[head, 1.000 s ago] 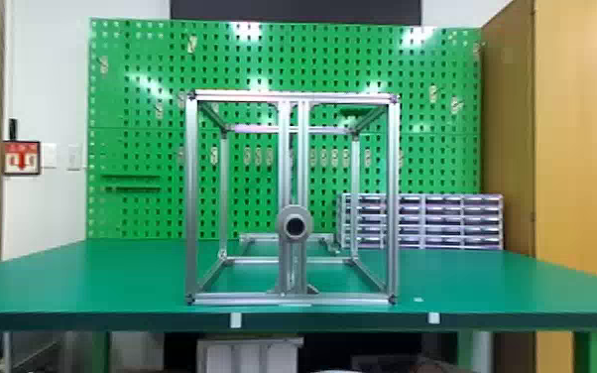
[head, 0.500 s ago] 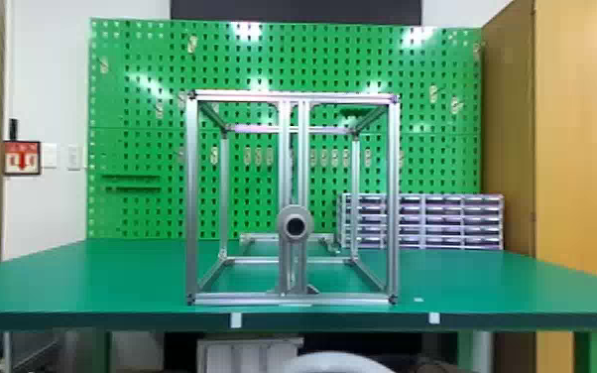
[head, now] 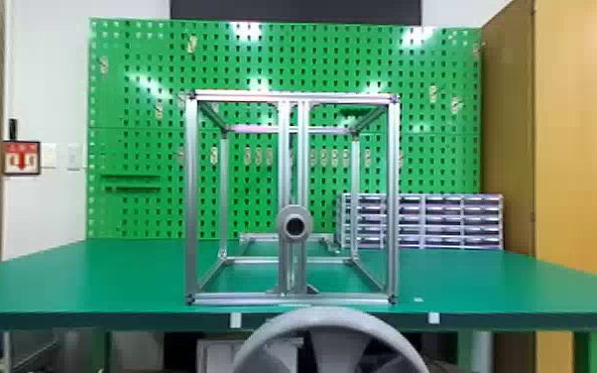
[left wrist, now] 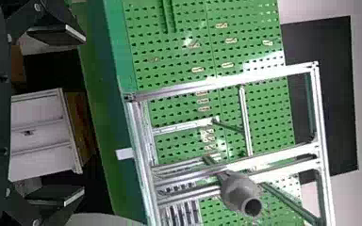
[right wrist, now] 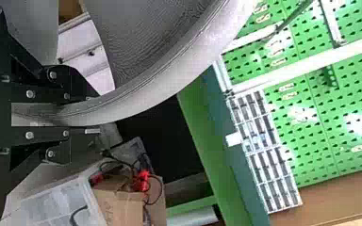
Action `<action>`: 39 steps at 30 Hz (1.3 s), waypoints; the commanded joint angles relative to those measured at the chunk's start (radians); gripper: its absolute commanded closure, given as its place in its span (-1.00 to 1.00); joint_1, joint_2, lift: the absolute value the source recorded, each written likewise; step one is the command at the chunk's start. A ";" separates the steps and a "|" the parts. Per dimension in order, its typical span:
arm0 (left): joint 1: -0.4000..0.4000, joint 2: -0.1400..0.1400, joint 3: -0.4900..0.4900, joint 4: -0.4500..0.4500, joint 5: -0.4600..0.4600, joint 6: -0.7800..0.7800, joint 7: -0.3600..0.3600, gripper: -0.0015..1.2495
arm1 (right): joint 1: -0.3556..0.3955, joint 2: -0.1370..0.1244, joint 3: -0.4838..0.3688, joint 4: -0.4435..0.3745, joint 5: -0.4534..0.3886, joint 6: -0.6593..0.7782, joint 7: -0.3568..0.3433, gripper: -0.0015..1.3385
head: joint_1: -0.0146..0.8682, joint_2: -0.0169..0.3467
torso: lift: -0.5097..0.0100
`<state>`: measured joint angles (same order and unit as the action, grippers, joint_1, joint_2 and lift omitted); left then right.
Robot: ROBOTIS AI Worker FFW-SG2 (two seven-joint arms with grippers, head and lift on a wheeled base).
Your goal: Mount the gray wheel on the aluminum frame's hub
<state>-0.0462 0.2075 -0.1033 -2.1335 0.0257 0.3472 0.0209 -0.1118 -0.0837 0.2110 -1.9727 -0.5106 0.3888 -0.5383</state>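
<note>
Showing at the six o'clock edge of the head view, the gray wheel (head: 337, 342) is held upright before the front edge of the green table (head: 89, 278), its spokes and upper rim exposed. In the right wrist view, the wheel's rim is pinched firmly between the closed fingers of the right gripper (right wrist: 94, 115). In the left wrist view, the fingers of the left gripper (left wrist: 83, 114) are spread wide apart. The aluminum frame (head: 192, 198) is stood on the table at the center of the head view, and the hub (head: 294, 225) is carried on its middle uprights, directly above the wheel's side of the scene and well clear of the rim. From the hub, a drawer cabinet (head: 444, 220) is seen toward three o'clock; behind, a green pegboard (head: 139, 109) is reached toward twelve.
</note>
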 commanded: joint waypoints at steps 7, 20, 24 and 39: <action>-0.017 0.021 -0.035 -0.059 0.060 0.070 0.001 -0.74 | -0.057 0.027 -0.012 -0.006 0.034 0.004 0.000 0.73 | -0.98 -0.87 | -0.96; -0.049 0.021 -0.076 0.149 0.187 -0.159 0.007 -0.60 | -0.083 0.048 0.014 -0.048 -0.055 0.025 0.000 0.73 | -0.98 -0.87 | -0.96; -0.069 0.020 -0.096 0.185 0.207 -0.198 0.004 -0.57 | -0.077 0.050 0.019 -0.048 -0.095 0.028 0.000 0.73 | -0.98 -0.87 | -0.96; -0.106 0.020 -0.121 0.219 0.191 -0.261 -0.004 -0.18 | -0.057 0.048 0.030 -0.049 -0.147 0.056 0.000 0.73 | -0.98 -0.87 | -0.96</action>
<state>-0.1488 0.2270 -0.2248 -1.9148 0.2304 0.0930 0.0167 -0.1772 -0.0338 0.2416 -2.0203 -0.6429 0.4340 -0.5384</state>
